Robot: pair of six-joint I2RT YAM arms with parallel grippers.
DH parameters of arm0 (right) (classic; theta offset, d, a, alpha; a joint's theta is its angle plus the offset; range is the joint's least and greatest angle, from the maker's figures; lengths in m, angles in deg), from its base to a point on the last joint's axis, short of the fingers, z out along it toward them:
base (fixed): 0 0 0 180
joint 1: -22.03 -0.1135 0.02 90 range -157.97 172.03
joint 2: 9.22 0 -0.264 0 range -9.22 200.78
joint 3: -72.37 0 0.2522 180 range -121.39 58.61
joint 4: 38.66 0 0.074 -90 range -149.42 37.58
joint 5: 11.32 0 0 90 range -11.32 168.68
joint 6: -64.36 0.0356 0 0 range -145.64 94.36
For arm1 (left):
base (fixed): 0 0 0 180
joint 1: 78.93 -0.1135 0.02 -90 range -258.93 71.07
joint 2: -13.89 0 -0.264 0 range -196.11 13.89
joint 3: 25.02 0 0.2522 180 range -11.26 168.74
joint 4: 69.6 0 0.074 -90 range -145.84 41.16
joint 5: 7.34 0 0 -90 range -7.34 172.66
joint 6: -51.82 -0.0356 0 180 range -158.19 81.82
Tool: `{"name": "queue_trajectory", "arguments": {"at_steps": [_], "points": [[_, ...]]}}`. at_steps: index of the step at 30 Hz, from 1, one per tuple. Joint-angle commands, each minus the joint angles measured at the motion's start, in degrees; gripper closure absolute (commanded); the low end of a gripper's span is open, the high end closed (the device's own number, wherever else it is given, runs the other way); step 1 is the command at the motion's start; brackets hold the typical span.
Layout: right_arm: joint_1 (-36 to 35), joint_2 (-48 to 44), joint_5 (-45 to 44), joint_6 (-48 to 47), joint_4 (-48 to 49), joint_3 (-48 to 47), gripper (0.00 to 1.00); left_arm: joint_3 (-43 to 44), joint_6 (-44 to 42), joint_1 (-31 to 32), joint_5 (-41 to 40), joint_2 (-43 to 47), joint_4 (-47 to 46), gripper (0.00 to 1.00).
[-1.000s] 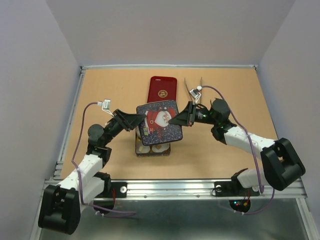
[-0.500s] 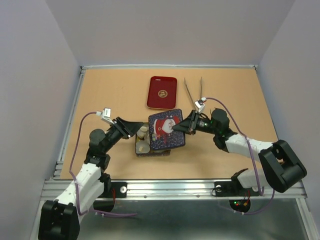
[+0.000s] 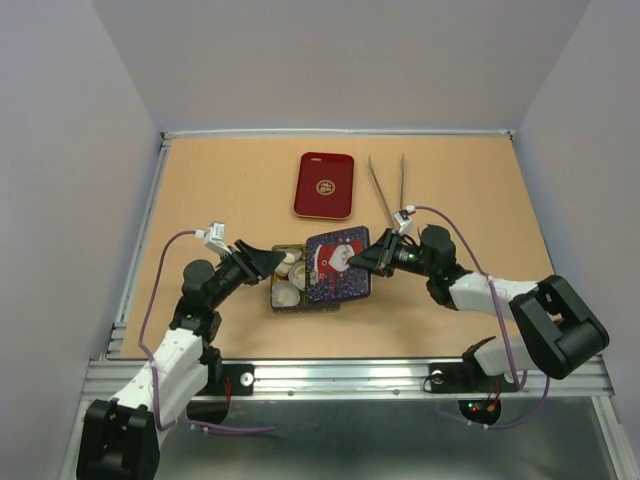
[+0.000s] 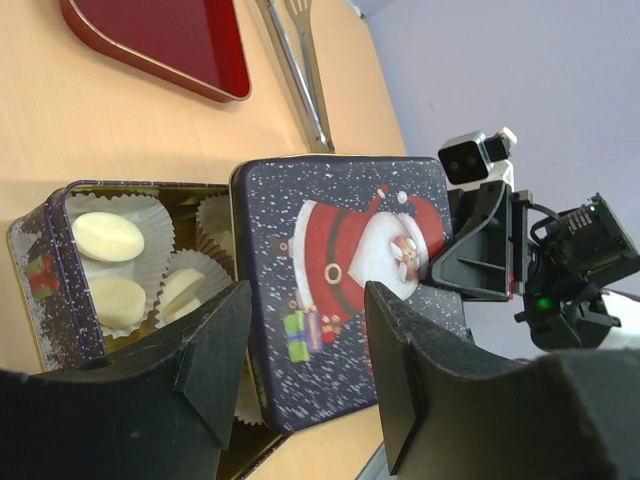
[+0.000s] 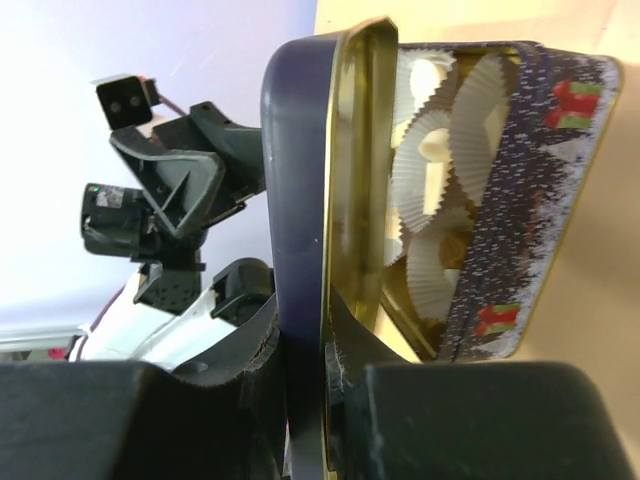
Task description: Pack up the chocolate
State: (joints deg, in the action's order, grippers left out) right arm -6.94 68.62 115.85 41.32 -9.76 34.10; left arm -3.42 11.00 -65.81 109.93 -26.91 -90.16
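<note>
Once high above the chocolate [image 4: 108, 236], lid [image 3: 338, 266] now lower.

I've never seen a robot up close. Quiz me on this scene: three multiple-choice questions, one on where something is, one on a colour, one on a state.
1. Where do the metal tweezers lie?
A) on the table, just right of the flat tray
B) standing upright in a jar
C) hidden under the tray

2. What colour is that tray?
A) green
B) red
C) blue

3. How does the Santa lid sit on the tin?
A) pressed fully shut
B) pinched at its edge by the right claw, covering only part
C) propped upright, untouched

Answers:
1 A, they lie flat beside the tray's right side.
2 B, it is plainly red.
3 B, the claw grips the rim, and cream chocolates show in the uncovered part.
</note>
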Motion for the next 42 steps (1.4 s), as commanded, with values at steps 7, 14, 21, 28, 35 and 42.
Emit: {"name": "queue_trajectory", "arguments": {"at_steps": [7, 14, 21, 28, 35, 42], "points": [[-0.1, 3.6, -1.7, -0.2, 3.9, 2.7, 0.87, -4.4, -1.3, 0.4, -1.2, -1.7, -4.7, 0.4], [-0.1, 5.1, -2.5, 0.3, 3.8, 3.8, 0.76, -4.5, -1.9, 0.6, -1.4, -2.4, -5.4, 0.4], [-0.1, 6.4, -4.8, 1.9, 3.8, 4.1, 0.66, -4.4, -2.5, 0.8, -1.2, -5.1, -7.1, 0.4], [-0.1, 5.7, -4.9, 3.7, 3.7, 2.8, 0.73, -4.3, -2.3, 0.9, -1.0, -4.9, -7.5, 0.4], [-0.1, 5.3, -4.8, 5.9, 3.7, 2.0, 0.8, -4.6, -1.9, 1.0, -0.5, -4.2, -7.6, 0.4], [-0.1, 7.6, -1.3, 7.0, 3.8, 1.9, 0.8, -5.3, -1.7, 1.0, -0.2, -4.5, -7.8, 0.4]]}}
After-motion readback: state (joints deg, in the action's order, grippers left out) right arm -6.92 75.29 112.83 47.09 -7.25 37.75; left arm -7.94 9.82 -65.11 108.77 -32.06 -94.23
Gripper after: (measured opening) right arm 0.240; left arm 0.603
